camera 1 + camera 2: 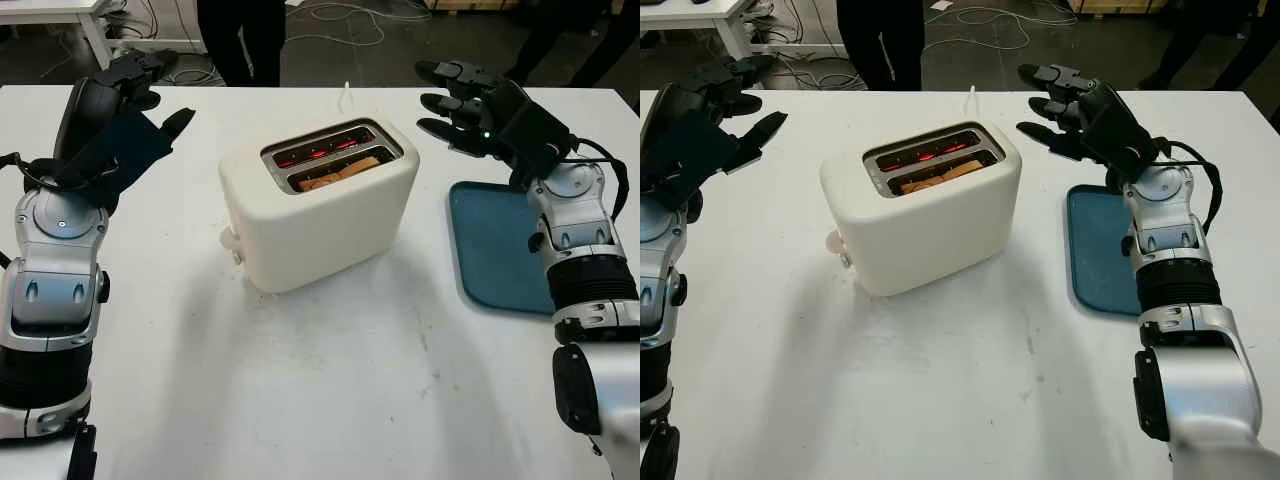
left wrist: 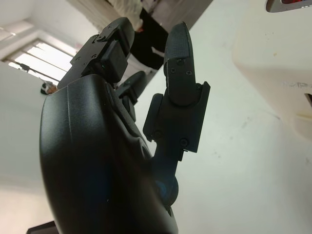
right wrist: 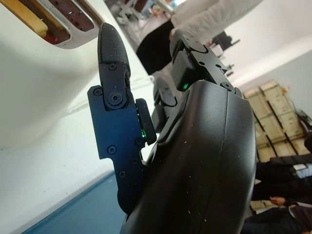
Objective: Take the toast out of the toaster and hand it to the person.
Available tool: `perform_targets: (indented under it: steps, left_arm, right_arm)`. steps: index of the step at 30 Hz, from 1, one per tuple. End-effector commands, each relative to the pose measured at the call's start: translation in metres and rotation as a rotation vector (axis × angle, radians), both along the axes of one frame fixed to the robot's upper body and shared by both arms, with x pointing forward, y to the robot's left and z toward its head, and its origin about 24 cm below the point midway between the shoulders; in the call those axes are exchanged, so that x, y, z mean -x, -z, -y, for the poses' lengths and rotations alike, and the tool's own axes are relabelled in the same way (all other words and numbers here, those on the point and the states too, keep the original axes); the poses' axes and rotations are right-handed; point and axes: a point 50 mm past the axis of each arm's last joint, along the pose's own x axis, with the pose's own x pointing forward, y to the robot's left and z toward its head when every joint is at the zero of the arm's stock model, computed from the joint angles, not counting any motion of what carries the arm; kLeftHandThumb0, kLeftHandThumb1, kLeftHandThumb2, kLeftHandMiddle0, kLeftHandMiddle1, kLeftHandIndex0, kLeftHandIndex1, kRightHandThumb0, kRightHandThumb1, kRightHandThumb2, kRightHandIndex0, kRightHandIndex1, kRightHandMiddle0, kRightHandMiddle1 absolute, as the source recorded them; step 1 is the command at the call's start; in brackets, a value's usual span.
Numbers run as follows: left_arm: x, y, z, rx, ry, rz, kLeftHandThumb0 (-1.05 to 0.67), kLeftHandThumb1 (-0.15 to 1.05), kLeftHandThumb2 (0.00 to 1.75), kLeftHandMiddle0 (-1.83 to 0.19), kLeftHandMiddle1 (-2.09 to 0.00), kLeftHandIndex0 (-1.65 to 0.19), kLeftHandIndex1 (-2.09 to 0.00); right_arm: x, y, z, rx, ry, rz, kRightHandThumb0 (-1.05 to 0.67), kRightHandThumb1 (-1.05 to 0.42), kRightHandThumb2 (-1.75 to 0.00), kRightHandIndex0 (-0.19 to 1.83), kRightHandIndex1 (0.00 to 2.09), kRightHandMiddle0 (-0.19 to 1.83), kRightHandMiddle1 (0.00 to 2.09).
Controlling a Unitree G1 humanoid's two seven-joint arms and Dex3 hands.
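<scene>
White toaster [image 1: 320, 205] between open left hand [image 1: 120, 120], open right hand [image 1: 470, 105]; blue tray [image 1: 495, 245] beside.

Your two head views look forward and down over the white table [image 1: 330, 380] from spots slightly apart; both take in the toaster [image 1: 318, 205] at centre. Each wrist view sits tight against its own black hand, facing the toaster's [image 3: 34, 87] side and the room beyond.
</scene>
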Motion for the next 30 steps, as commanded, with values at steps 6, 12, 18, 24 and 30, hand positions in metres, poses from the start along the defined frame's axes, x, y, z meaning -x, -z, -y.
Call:
perform_targets:
  steps: [6, 12, 18, 24, 30]
  left_arm:
    - [0.0014, -0.0014, -0.0002, -0.018, -0.022, 0.001, -0.49, 0.92, 0.39, -0.09, -0.92, -0.43, -0.14]
    - [0.0010, -0.0010, 0.0001, 0.002, -0.016, -0.001, -0.51, 0.92, 0.38, -0.05, -0.94, -0.42, -0.13]
    - [0.0006, -0.0012, 0.0003, -0.011, -0.016, 0.003, -0.52, 0.92, 0.38, -0.04, -0.94, -0.44, -0.15]
    - [0.0001, -0.0014, -0.0004, -0.021, -0.008, 0.009, -0.51, 0.92, 0.38, -0.07, -1.00, -0.42, -0.15]
    - [-0.0007, -0.0004, -0.0015, 0.005, -0.001, 0.010, -0.54, 0.92, 0.36, -0.04, -0.98, -0.41, -0.15]
  right_arm:
    - [-0.0007, -0.0079, -0.0025, -0.019, -0.012, 0.035, -0.61, -0.92, -0.17, 0.43, 0.01, 0.42, 0.00]
    - [0.0000, -0.0088, -0.0026, -0.010, -0.014, 0.039, -0.60, -0.92, -0.18, 0.43, 0.01, 0.42, 0.00]
    - [0.0000, -0.0093, -0.0034, -0.012, -0.017, 0.038, -0.60, -0.92, -0.17, 0.43, 0.00, 0.42, 0.00]
    - [0.0000, -0.0092, -0.0032, -0.015, -0.015, 0.039, -0.59, -0.92, -0.18, 0.43, 0.00, 0.42, 0.00]
    - [0.0000, -0.0102, -0.0038, -0.008, -0.017, 0.037, -0.60, -0.92, -0.18, 0.42, 0.00, 0.42, 0.00]
